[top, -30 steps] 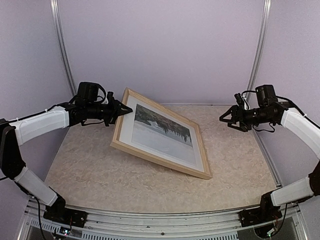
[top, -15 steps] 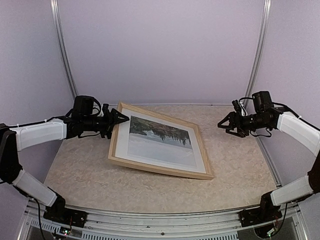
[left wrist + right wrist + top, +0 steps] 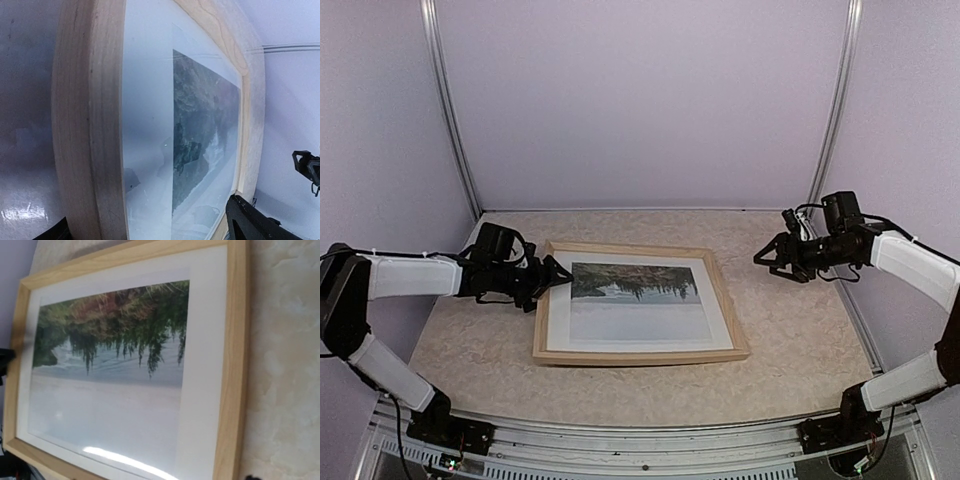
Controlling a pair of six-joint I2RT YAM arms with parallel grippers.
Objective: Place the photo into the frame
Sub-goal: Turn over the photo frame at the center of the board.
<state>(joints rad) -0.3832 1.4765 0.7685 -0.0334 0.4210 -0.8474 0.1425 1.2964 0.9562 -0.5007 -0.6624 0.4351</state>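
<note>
The pale wooden frame [image 3: 638,352] is still tilted, its left side raised off the table, with the photo [image 3: 635,283] of dark trees and white border inside it. My left gripper [image 3: 551,283] is low at the frame's left rail, open, its fingers spread apart. In the left wrist view the rail [image 3: 85,125] fills the left side, the photo [image 3: 200,125] shows behind glass, and one black fingertip [image 3: 250,225] is at the bottom right. My right gripper [image 3: 768,257] hovers open to the right of the frame, holding nothing. The right wrist view shows the frame [image 3: 235,365] and photo [image 3: 115,340] from above.
The mottled beige table [image 3: 800,340] is closed in by lilac walls at the back and sides, with metal posts [image 3: 832,110] in the rear corners. Both arm bases stand at the near edge.
The frame, held tilted up by its left corner, has come down most of the way, its left side still above the table. The left gripper lowered with it and opened, letting it go. The right arm barely moved.
</note>
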